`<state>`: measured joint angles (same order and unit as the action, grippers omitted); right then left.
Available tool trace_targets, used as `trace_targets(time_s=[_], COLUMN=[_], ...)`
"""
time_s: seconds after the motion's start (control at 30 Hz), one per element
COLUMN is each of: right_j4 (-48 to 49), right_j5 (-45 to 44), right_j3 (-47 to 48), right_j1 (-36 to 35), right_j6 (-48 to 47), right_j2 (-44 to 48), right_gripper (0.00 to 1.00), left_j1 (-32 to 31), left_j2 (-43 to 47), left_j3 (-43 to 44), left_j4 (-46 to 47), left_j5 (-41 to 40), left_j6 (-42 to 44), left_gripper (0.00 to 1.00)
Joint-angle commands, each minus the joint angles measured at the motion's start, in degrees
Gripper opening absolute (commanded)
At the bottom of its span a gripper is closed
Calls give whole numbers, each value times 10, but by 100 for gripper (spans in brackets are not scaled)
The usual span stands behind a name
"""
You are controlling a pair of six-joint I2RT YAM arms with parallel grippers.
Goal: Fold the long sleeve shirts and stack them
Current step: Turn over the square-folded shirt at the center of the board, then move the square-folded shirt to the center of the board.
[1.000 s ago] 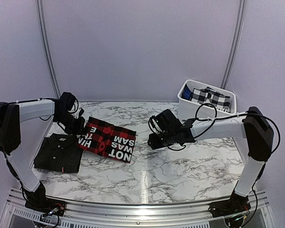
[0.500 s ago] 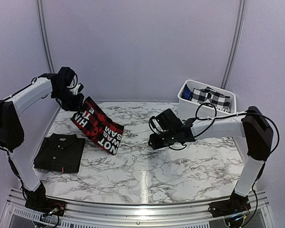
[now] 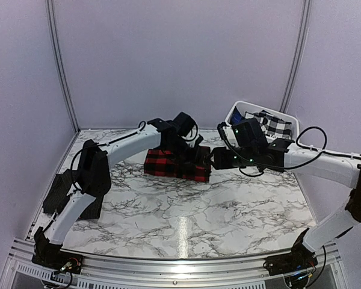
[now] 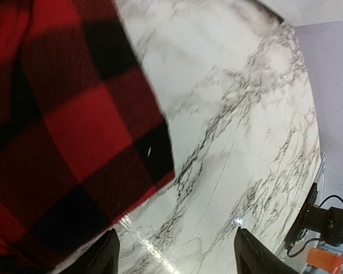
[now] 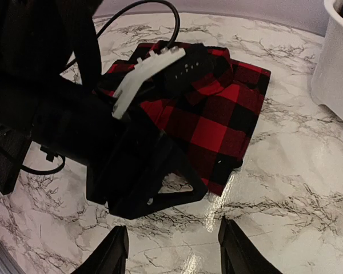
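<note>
The red-and-black check flannel shirt [image 3: 171, 164] lies folded on the marble table near its middle, also seen in the right wrist view [image 5: 217, 111] and the left wrist view [image 4: 63, 131]. My left gripper [image 3: 201, 159] hangs just off the shirt's right edge. It is open [image 4: 177, 260], with only bare marble between its fingers. My right gripper [image 3: 218, 158] faces it from the right, open [image 5: 174, 251] and empty, a little short of the flannel's corner. The black long sleeve shirt [image 3: 57, 194] lies folded at the far left, mostly hidden behind the left arm.
A white bin [image 3: 237, 133] holding black-and-white check cloth stands at the back right, its wall at the edge of the right wrist view [image 5: 337, 63]. The left arm stretches across the table's left half. The two grippers are close together.
The left arm has swung the flannel from beside the black shirt to the table's middle and its gripper has opened off it. The right gripper has moved up and right and opened wider.
</note>
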<state>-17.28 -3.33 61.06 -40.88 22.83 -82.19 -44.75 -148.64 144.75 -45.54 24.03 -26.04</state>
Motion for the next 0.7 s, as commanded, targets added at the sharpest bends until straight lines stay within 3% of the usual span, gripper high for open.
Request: trace_targets(time_s=[0.0, 0.27, 0.5, 0.67], right_j4=[-26, 31, 82, 105], right_j5=[-26, -21, 43, 59], right_j3=[-18, -6, 22, 18], right_j1=[6, 24, 61, 65], right_j6=[13, 16, 2, 4], right_j2=[-1, -71, -175, -211], right_gripper=[50, 50, 45, 42], left_j1=[8, 60, 119, 154], left_j2=[89, 247, 336, 385], left_j3=[-75, -280, -500, -635], left_j4=[115, 132, 184, 280], left_j5=[-12, -168, -137, -72], left_j6=[-61, -36, 17, 30], left_gripper=[74, 76, 71, 70])
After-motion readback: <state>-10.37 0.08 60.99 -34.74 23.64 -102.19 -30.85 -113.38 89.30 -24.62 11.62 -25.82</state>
